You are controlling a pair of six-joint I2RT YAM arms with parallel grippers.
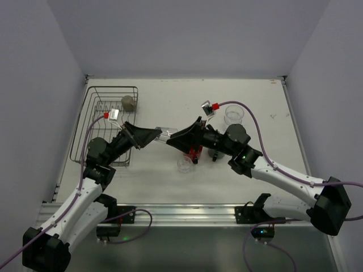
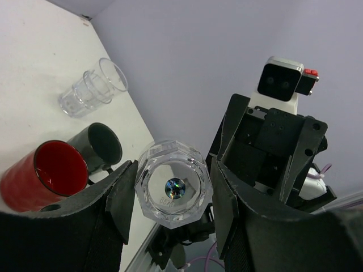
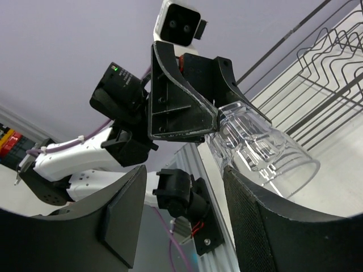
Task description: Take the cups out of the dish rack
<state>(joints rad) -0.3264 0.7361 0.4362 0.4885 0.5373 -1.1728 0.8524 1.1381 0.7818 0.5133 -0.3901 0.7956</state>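
The clear tumbler [image 2: 173,187] hangs in the air above the table [image 1: 170,102], just right of the dish rack [image 1: 113,87] and between the two arms. It lies on its side, its long axis roughly level and running left to right in the overhead view. The thick base points at the left arm and the open mouth at the right arm. It is see-through with a glassy shine. The heavy base has a many-sided, faceted outline, and the walls widen in shallow steps to a round rim.

The left gripper [image 1: 153,135] is clamped on the base end, one black finger pressed against each side. The right gripper [image 1: 177,137] faces it from the mouth end with its jaws spread. The rim sits outside its jaws, beyond one finger, so it has no grip.

Below the right gripper, a glossy red mug [image 2: 51,173] and a dark mug [image 2: 101,146] stand side by side on the matte white table. A second tumbler [image 1: 185,164] stands just in front of them, and a third tumbler [image 1: 233,115] stands farther back to the right. The rack is a rectangle of thin dark wire with raised sides. A greyish-tan cup [image 1: 128,102] sits near its far right corner.
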